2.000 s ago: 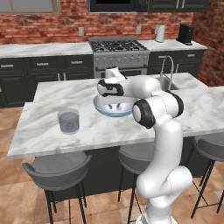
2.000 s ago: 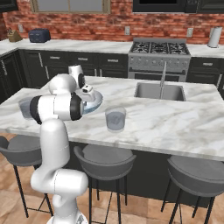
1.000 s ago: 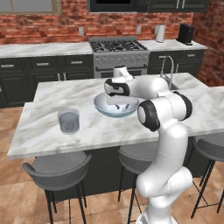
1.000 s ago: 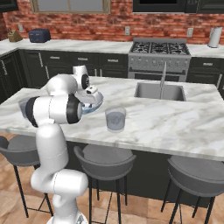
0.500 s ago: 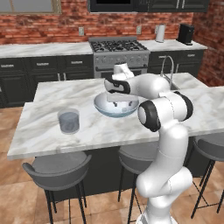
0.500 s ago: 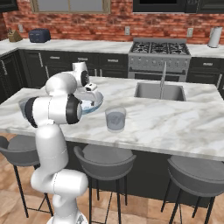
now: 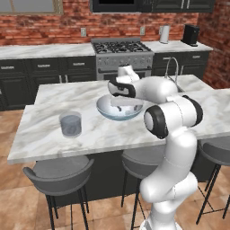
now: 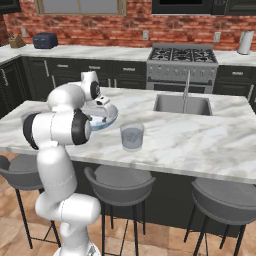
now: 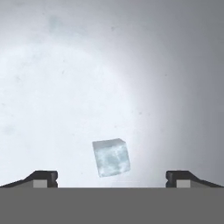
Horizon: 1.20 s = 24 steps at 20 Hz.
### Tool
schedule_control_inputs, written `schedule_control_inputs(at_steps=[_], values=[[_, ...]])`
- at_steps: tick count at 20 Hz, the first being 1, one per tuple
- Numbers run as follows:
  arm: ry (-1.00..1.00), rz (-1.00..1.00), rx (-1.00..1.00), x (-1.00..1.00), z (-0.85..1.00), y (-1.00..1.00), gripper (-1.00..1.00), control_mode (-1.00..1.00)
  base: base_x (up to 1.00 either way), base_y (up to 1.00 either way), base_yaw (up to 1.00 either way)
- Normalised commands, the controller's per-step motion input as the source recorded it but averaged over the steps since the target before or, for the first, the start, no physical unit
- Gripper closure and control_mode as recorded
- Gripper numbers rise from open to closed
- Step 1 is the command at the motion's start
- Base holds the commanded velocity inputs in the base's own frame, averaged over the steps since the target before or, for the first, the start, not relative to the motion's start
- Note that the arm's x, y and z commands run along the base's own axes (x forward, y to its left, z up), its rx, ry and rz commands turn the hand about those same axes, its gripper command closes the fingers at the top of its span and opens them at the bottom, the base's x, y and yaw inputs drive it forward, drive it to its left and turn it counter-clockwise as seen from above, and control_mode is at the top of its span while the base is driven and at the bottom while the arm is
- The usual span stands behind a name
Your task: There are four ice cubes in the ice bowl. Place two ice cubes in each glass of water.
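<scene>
Reaches over the ice bowl (image 7: 117,108) on the island counter (image 7: 45,130), glasses of water (image 7: 71,124) apart. Gripper (image 9: 111,177) fingers newly spread wide; one ice cube (image 9: 111,157) sits loose between them, ungrasped.

1. Under me, a white marble island counter (image 7: 49,134) with a sink (image 8: 182,105) and its faucet (image 8: 187,82) set in.
2. Dark round stools (image 7: 58,173) stand along the island's near side.
3. Behind it, a steel gas range (image 7: 121,56) between dark cabinets (image 7: 33,78).
4. Red brick wall (image 7: 67,22) at the back.
5. A black toaster (image 8: 45,40) and a white roll (image 8: 245,42) on the back counter.
</scene>
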Motion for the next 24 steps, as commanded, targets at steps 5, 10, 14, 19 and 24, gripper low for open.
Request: schedule_control_inputs(at_steps=[5,10,14,19,24], values=[[0.00,0.00,0.00,-0.11,-0.04,-0.09,-1.00,-1.00,0.00,0.00,0.00],[0.00,0.00,0.00,0.00,-0.15,0.00,-1.00,-1.00,0.00,0.00,0.00],[0.00,0.00,0.00,0.01,-0.23,0.00,-1.00,-1.00,0.00,0.00,0.00],[0.00,0.00,0.00,0.00,-0.28,0.00,1.00,-1.00,0.00,0.00,0.00],[0.00,0.00,0.00,0.00,-0.35,-0.06,1.00,-1.00,0.00,0.00,0.00]])
